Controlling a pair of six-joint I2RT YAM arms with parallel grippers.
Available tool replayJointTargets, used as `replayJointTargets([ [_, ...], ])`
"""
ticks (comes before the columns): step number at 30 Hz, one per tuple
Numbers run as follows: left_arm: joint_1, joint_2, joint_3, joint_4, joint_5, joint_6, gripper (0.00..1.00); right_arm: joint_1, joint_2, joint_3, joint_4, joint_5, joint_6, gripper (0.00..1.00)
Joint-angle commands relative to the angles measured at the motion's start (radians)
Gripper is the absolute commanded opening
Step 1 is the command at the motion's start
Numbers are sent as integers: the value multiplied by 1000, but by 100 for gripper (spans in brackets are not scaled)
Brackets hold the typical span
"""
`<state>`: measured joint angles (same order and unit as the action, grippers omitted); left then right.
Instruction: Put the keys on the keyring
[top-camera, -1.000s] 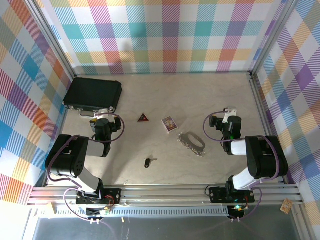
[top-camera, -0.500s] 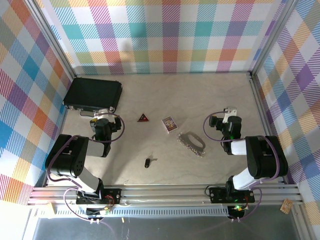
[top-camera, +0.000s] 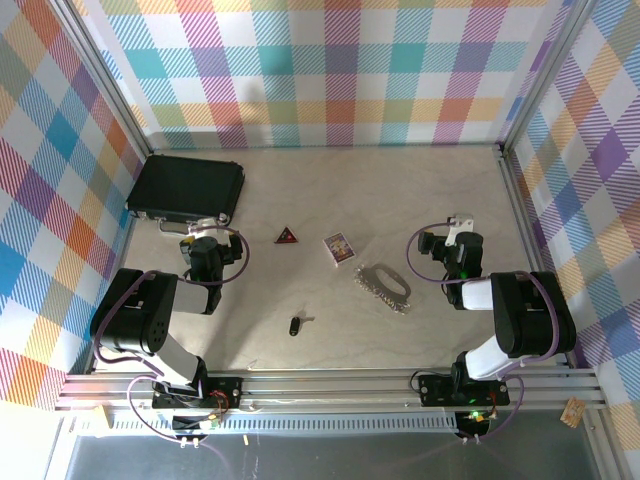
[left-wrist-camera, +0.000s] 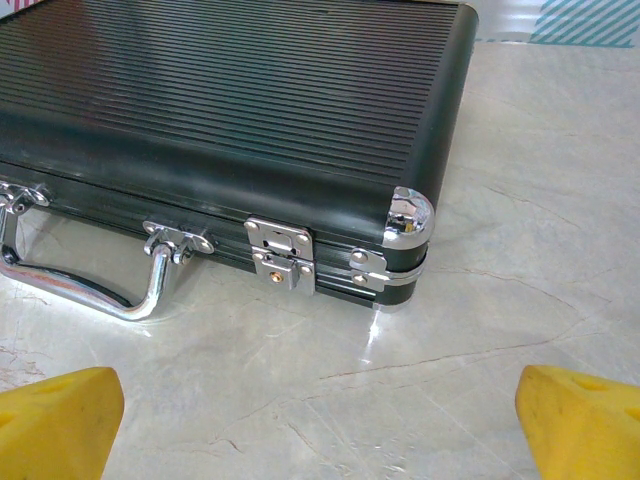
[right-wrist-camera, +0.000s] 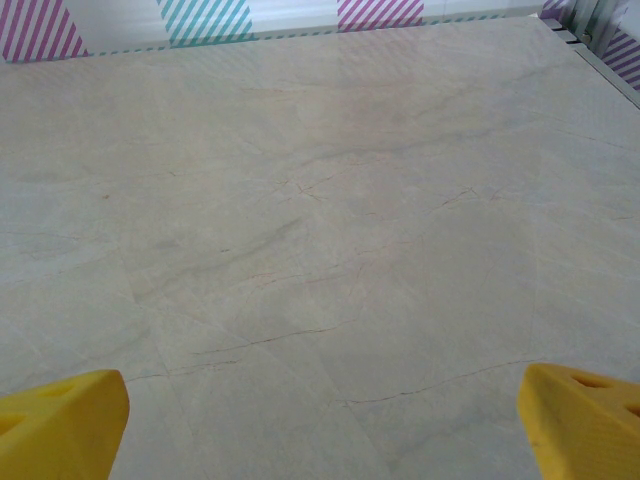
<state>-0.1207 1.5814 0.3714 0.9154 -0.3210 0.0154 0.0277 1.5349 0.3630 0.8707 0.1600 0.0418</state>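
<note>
The key (top-camera: 294, 325) lay on the bare table (top-camera: 400, 190) between the two arms, toward the near edge, apart from the keyring (top-camera: 385, 283) and closer to the left arm. Its black head pointed left and its short blade pointed right and slightly away, so its long axis ran roughly across the table. The keyring lay farther back and to the right, closer to the right arm. Its oval ran diagonally from far-left to near-right, with the bumpy row of metal pieces along its near side. Neither hand was aimed at its target. The left gripper (left-wrist-camera: 320, 425) stood wide open and empty, facing the latch and chrome corner of the black case (left-wrist-camera: 230, 110), which put the key behind it and off to its right. The right gripper (right-wrist-camera: 320, 425) was also spread wide with nothing in it, looking out over empty marble, with the keyring to its left and slightly nearer the bases. By my reading, the next move depended on that offset: the left arm would have to swing back and inward for the key, and the right would turn left for the ring. A red-and-black triangle (top-camera: 287, 236) and a purple card (top-camera: 339, 246) lay farther back between the arms. Compared with the earlier overhead frames, nothing had visibly shifted, neither the arms nor the objects.
</note>
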Motion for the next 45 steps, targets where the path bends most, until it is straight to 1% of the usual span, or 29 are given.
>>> replayJointTargets([
  [1,7,-21,-1,13,67,14,100,7,-29,32,-35,5,7,99],
  [3,7,-57,-12,5,61,12,100,12,-44,25,-26,-24,-15,99],
  [5,7,-103,-6,-49,54,9,100,22,-92,26,-69,-12,-23,99],
  [9,6,-241,41,-259,106,12,100,32,-270,66,-305,-22,-8,99],
  [11,-2,-308,68,-361,142,2,100,38,-355,103,-451,11,55,99],
  [13,-12,-370,77,-429,146,-29,100,46,-422,159,-639,81,157,99],
  [15,-22,-435,86,-500,189,-79,100,53,-462,214,-822,145,272,99],
  [16,-33,-472,96,-548,209,-115,100,54,-476,244,-910,156,329,99],
  [18,-65,-531,135,-675,216,-193,100,73,-496,284,-1023,100,371,99],
  [20,-117,-575,205,-833,221,-253,100,139,-499,341,-1145,100,375,99],
  [23,-200,-592,310,-1059,244,-321,100,256,-488,428,-1303,132,354,99],
  [24,-218,-591,333,-1098,266,-339,100,291,-481,452,-1351,139,360,99],
  [26,-247,-595,363,-1148,372,-355,100,348,-452,506,-1444,113,370,99],
  [28,-262,-602,387,-1184,457,-374,100,405,-424,537,-1502,84,359,99],
  [29,-266,-608,400,-1235,494,-384,100,444,-412,548,-1530,91,354,99],
  [31,-274,-614,430,-1307,551,-391,100,501,-398,556,-1579,87,349,99],
  [33,-287,-621,447,-1363,594,-388,100,532,-394,545,-1605,40,354,99],
  [35,-308,-617,460,-1415,617,-371,100,548,-400,521,-1610,-33,366,99],
  [38,-369,-604,451,-1464,606,-351,97,573,-420,466,-1597,-117,384,99],
  [41,-447,-591,412,-1428,590,-376,91,581,-433,429,-1592,-146,395,100],
  [45,-555,-524,370,-1270,596,-443,85,581,-482,383,-1582,-143,431,99],
])
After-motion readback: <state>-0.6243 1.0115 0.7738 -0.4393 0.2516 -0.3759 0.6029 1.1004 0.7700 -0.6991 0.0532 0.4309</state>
